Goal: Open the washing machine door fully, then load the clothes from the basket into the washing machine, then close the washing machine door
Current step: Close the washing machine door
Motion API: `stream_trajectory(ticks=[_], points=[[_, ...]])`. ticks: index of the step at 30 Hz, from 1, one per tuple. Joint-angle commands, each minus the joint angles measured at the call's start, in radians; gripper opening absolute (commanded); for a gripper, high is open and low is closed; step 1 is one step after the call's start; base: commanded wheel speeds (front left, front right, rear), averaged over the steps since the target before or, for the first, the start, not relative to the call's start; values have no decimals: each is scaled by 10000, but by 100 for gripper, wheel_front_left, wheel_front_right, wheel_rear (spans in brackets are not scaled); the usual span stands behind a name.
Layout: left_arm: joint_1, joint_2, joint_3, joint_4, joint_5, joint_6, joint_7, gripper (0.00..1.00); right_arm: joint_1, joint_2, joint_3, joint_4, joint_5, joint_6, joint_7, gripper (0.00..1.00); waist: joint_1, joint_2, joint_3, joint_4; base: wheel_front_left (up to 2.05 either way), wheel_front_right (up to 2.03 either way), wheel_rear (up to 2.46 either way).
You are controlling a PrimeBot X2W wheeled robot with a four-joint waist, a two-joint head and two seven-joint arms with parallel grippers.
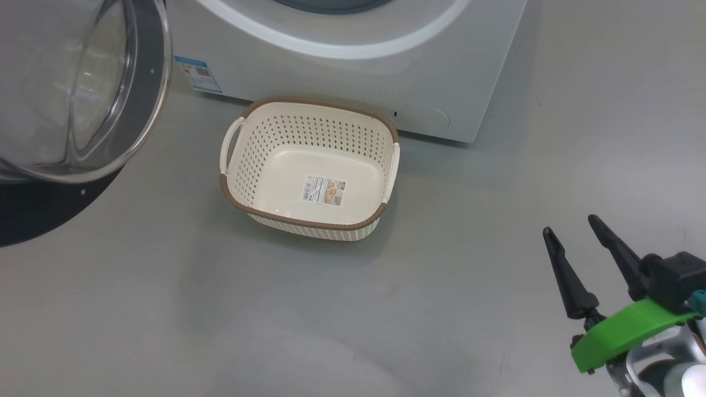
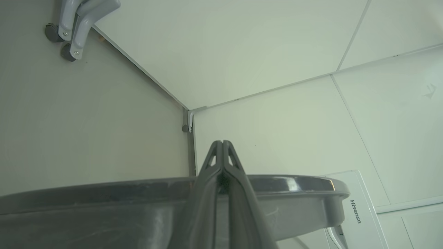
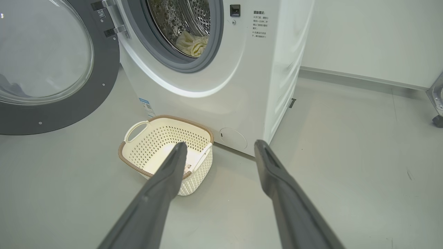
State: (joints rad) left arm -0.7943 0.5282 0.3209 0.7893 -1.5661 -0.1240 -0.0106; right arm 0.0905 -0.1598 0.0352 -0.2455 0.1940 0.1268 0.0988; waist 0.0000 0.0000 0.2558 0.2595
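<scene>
The washing machine door (image 1: 66, 88) stands swung open at the left of the washing machine (image 1: 353, 77). Inside the steel drum lie cream-yellow clothes (image 3: 192, 43). The cream basket (image 1: 259, 154) sits on the floor before the machine, with just a paper label on its base. My right gripper (image 1: 569, 225) hovers open at the lower right, well clear of the basket (image 3: 155, 138), with nothing between its fingers. In the left wrist view my left gripper (image 2: 221, 142) is shut, fingertips together, reaching over the door's dark rim (image 2: 104, 197); whether it touches the rim I cannot tell.
Grey floor spreads around the basket and to the machine's right. A blue sticker (image 1: 198, 74) marks the machine's lower front. Grey caster legs (image 2: 69, 27) stand by the white wall panels, and another caster (image 3: 436, 103) shows at the right edge.
</scene>
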Motion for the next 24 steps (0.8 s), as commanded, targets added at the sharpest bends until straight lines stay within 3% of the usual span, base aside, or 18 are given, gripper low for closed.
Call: stream_trajectory(ticks=[1,24], points=[[-192,459,-105,-301,13,-67,351,0,-353,-210,136,-393,38,39,41,100,0,0,-7,30,0,0,0],[1148,-106,-538,-2573,-660,-67,2848,0,-509,0,192,-285,-18,39,27,100,0,0,150,563,0,0,0]])
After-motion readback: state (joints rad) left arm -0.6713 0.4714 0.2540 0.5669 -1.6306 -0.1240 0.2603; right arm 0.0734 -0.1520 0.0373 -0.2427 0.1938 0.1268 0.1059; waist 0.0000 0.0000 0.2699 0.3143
